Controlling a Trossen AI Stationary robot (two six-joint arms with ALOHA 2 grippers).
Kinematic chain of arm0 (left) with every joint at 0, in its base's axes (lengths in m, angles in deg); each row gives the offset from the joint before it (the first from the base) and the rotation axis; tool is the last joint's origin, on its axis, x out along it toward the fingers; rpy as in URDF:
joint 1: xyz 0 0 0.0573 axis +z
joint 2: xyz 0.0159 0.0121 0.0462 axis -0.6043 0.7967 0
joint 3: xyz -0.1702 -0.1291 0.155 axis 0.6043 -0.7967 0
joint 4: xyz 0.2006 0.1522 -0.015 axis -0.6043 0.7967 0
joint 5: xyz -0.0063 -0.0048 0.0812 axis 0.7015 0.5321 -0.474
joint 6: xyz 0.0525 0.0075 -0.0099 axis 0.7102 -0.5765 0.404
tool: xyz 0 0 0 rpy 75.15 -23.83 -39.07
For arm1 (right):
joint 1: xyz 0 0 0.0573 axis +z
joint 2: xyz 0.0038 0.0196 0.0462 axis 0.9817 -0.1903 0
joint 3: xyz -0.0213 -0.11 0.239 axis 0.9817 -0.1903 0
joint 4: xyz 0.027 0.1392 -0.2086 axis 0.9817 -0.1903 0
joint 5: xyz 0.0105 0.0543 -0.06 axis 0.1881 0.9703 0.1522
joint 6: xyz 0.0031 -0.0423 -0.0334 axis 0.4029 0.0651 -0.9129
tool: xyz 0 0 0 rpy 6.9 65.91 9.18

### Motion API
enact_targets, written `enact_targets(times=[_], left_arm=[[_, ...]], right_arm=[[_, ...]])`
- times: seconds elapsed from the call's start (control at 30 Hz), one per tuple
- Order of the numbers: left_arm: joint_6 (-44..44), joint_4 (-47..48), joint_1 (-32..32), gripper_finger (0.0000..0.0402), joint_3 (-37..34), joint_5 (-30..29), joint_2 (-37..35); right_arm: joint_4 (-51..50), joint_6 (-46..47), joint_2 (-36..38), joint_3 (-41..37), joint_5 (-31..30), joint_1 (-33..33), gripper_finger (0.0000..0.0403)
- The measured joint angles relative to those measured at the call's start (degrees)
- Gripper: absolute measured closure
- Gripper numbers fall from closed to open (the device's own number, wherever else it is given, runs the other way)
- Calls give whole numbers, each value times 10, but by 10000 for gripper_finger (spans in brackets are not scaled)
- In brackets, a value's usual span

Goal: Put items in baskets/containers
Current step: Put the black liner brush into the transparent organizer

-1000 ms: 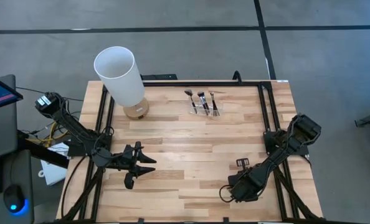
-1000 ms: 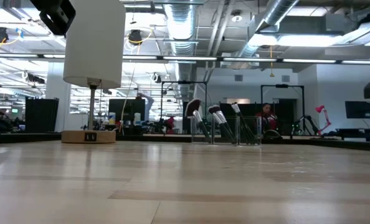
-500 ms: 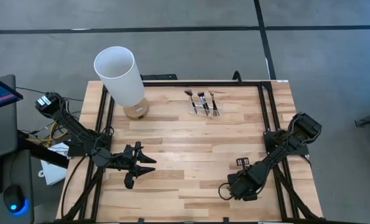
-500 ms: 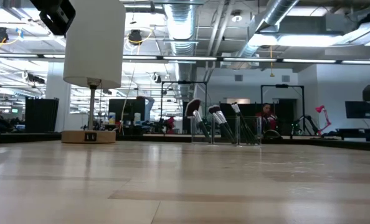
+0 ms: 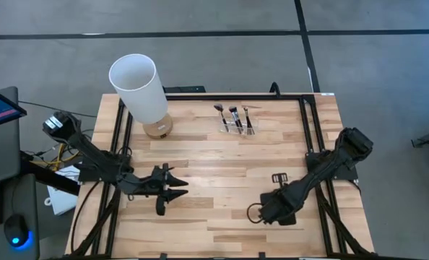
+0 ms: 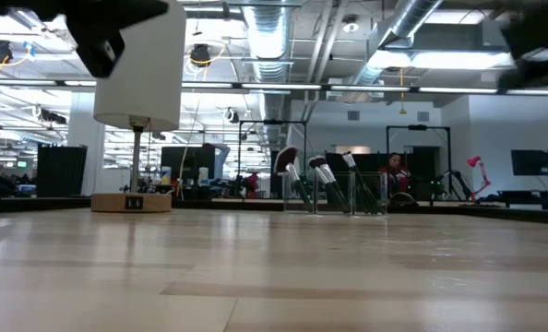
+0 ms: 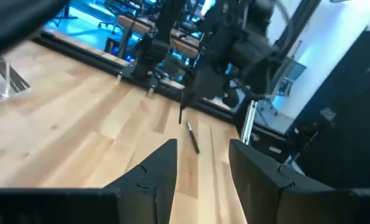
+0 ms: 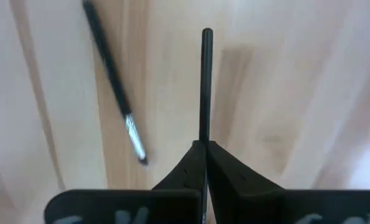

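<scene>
Right wrist view: caught right gripper [image 8: 203, 149] with jaws closed hard on held brush [image 8: 205, 87], dark handle poking straight out past the tips; probably pinched at one end so the rest could drop into a slot. Sat well apart from clear holder [image 5: 236, 124], toward the near right of it, low over table [image 5: 222, 162]. Left loose brush [image 8: 113, 87] flat on the wood just beside the held one, silver ferrule showing, much farther from the holder than from that gripper; likely next in line. Also picked up in left wrist view as loose brush [image 7: 192, 138] under the other arm. Found left gripper [image 5: 167, 189] well apart from the holder on its near left, jaws partly open, nothing between them; judged as waiting, aimed across at the loose brush. Noted slotted brushes [image 6: 320, 180] already leaning heads-up in the holder, so task partly done. Kept white cylinder [image 5: 139, 87] standing left of the holder, not a target. Next move judged: carry across to the holder, tip the handle down.
</scene>
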Motion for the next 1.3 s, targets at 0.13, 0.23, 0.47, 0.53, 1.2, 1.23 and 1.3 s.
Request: enact_targets(times=[0.13, 0.23, 0.47, 0.53, 1.2, 1.23, 1.3], left_arm=[[-26, -101, 32, 259, 0, 77, 72], [-59, -179, 63, 259, 2, 186, 130], [-98, -237, 101, 259, 69, 259, 258], [-104, -237, 103, 259, 90, 261, 283], [-53, -236, 93, 259, 113, 302, 283], [-48, -236, 94, 259, 113, 304, 283], [-38, -235, 94, 259, 113, 307, 283]], right_arm=[[-53, -28, 0, 41, -42, -16, 403], [-82, -49, 0, 69, -67, -26, 402], [-82, -80, 1, 119, -136, -50, 402], [-79, -80, 1, 121, -137, -56, 402], [102, -185, 154, -116, -215, -310, 332], [122, -206, 172, -118, -206, -339, 332], [143, -215, 201, -125, -169, -406, 333]])
